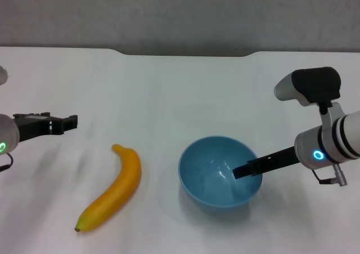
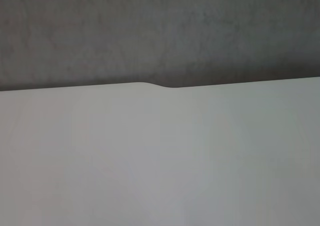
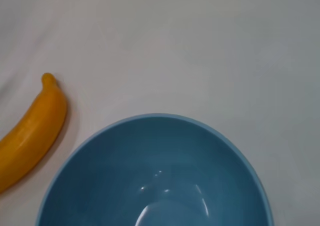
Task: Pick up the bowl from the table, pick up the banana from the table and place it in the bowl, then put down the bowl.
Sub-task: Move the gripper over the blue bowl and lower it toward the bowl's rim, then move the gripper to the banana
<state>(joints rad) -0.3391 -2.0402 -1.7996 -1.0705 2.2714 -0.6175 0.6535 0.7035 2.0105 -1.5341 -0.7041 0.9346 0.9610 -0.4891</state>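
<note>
The light-blue bowl (image 1: 214, 172) stands upright and empty on the white table (image 1: 169, 96), right of centre. The yellow-orange banana (image 1: 115, 189) lies on the table just left of the bowl, apart from it, its dark tip toward me. My right gripper (image 1: 239, 171) reaches over the bowl's right rim, its tip inside the bowl. My left gripper (image 1: 73, 122) hovers at the left, beyond the banana, holding nothing. The right wrist view shows the bowl (image 3: 160, 171) close up and the banana (image 3: 30, 131) beside it. The left wrist view shows only bare table (image 2: 150, 161) and the grey wall.
The table's far edge has a shallow notch (image 1: 185, 54), which also shows in the left wrist view (image 2: 165, 85). A grey wall (image 1: 180, 12) stands behind it. Bare tabletop lies between the two arms and beyond the bowl.
</note>
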